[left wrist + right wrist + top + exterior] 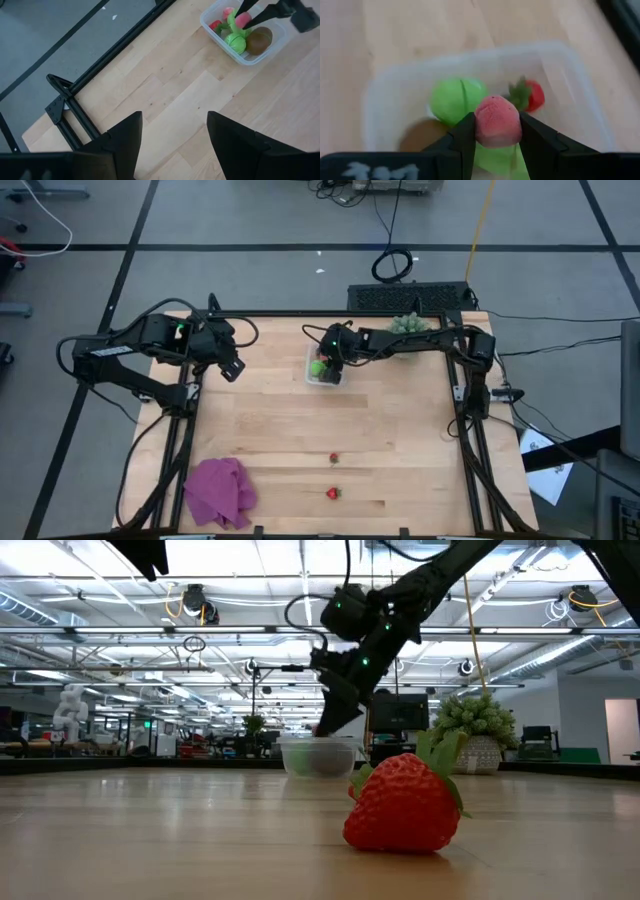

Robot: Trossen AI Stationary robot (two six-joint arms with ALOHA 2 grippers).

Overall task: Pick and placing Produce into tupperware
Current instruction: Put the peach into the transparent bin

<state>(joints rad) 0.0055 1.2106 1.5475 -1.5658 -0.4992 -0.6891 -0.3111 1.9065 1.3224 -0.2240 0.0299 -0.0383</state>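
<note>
Left tool (232, 367) hangs empty above the far-left part of the wooden table (400, 420), its two dark fingers (125, 137) standing partly apart with bare boards showing between them in the left wrist view. To its right, near the middle of the table's far edge, sits the clear tupperware (324, 366), and directly over it the right tool (496, 134) points down into the container with its jaws pressed against the two sides of a round pink fruit (497, 121), which is held just above the contents. Inside the tupperware lie a round light green piece (456, 99), a second light green piece (495, 160) mostly hidden under the held fruit, a brown kiwi-like piece (259, 41) against one wall, and a red strawberry (534, 95) with a green leafy cap. The low view shows the right arm reaching down from above into the container at the far side of the table. Farther right along the far edge, beside the right arm, stands a spiky pale-green plant (407, 324) in a pot. At the near side, a crumpled purple cloth (220, 492) lies by the left corner, and two more small red strawberries rest on bare wood near the middle: one strawberry (334, 458) farther from the edge, the other strawberry (332, 493) closer to it and looming large in the low view (403, 805).
</note>
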